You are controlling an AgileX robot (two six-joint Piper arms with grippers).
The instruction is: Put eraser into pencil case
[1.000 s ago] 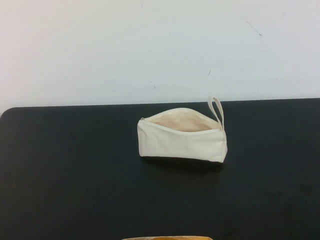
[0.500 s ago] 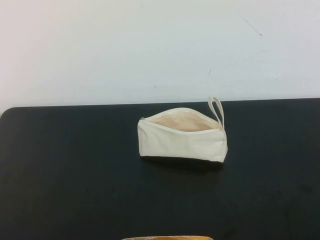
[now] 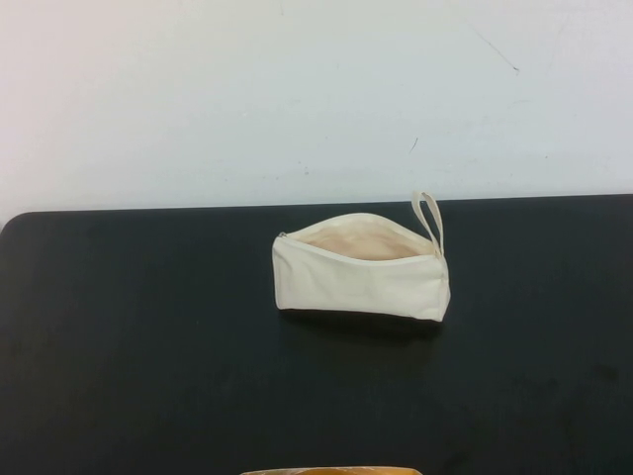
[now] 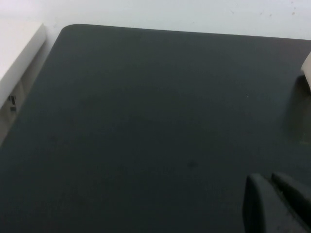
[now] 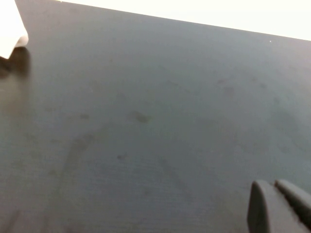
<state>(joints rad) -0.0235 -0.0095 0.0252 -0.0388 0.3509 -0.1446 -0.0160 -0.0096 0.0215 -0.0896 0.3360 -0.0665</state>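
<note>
The cream-white pencil case (image 3: 361, 269) stands on the black table (image 3: 148, 346), right of centre near the far edge. Its zip is open, the tan lining shows, and its loop strap (image 3: 429, 218) sticks up at the right end. The eraser is not in view in any frame. Neither arm shows in the high view. My left gripper (image 4: 266, 180) hangs over bare table, fingers together and empty, with a corner of the case (image 4: 307, 73) at that view's edge. My right gripper (image 5: 269, 187) is also shut and empty over bare table, the case's corner (image 5: 10, 26) far from it.
A thin yellow-tan edge (image 3: 331, 471) shows at the bottom middle of the high view. A white wall (image 3: 297, 89) stands behind the table. A white ledge (image 4: 19, 53) lies beside the table's corner in the left wrist view.
</note>
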